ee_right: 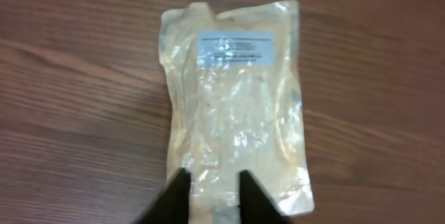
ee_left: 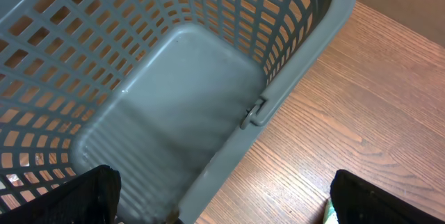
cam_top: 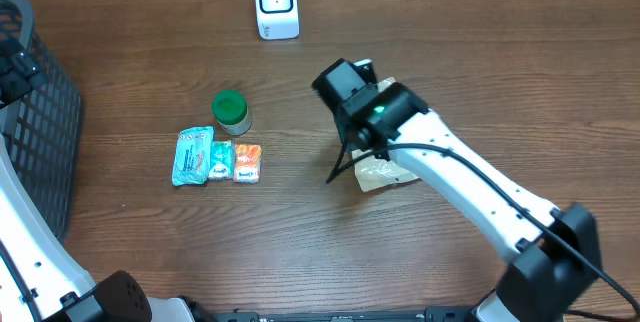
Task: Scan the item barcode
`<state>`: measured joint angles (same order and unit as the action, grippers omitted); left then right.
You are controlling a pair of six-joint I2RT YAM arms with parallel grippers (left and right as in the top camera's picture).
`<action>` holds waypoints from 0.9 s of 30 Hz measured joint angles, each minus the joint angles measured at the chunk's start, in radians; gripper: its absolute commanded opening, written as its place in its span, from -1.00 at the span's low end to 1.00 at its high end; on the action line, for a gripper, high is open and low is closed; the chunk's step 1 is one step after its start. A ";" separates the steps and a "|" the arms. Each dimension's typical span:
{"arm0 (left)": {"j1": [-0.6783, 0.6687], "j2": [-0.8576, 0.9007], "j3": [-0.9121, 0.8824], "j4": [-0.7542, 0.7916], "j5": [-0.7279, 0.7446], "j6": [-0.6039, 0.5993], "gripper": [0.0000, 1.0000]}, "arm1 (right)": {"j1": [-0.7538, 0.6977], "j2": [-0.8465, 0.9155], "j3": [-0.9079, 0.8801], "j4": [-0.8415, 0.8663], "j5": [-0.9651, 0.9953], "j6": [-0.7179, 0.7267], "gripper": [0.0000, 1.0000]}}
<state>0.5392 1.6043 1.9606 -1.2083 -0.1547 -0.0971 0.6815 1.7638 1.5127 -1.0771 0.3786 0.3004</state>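
right arm (cam_top: pixel 465 190): white links, black joints, green LED (cam_top: pixel 380 112), black cable (cam_top: pixel 500 190) along it. left arm (cam_top: pixel 30 237) white too. fingers (ee_right: pixel 178 196) black.

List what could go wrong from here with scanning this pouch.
1. The right gripper is still well above the pouch. The glossy, soft-looking film could slip free or sag when lifted.
2. The label faces up on wrinkled film at the far end. It may reach the scanner turned away or creased and fail to read.
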 measured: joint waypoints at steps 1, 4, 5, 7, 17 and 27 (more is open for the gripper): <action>0.000 0.000 0.000 0.000 0.000 0.000 0.99 | -0.006 0.013 0.000 0.016 -0.016 -0.002 -0.37; 0.000 0.000 0.000 0.000 0.000 0.000 0.99 | -0.031 0.047 0.000 0.054 -0.082 -0.026 -0.03; 0.000 0.000 0.000 0.000 0.000 0.000 0.99 | -0.034 0.053 0.000 0.059 -0.092 -0.040 0.01; 0.000 0.000 0.000 0.000 0.000 0.000 0.99 | -0.034 0.067 0.000 0.063 -0.104 -0.064 0.05; 0.000 0.000 0.000 0.000 0.000 0.000 0.99 | 0.034 0.263 0.000 0.071 -0.027 -0.117 0.27; 0.000 0.000 0.000 0.000 0.000 0.000 0.99 | 0.067 0.306 0.000 0.093 0.137 -0.121 0.49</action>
<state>0.5392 1.6043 1.9606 -1.2079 -0.1547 -0.0975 0.7486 2.0697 1.5127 -0.9840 0.5159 0.1795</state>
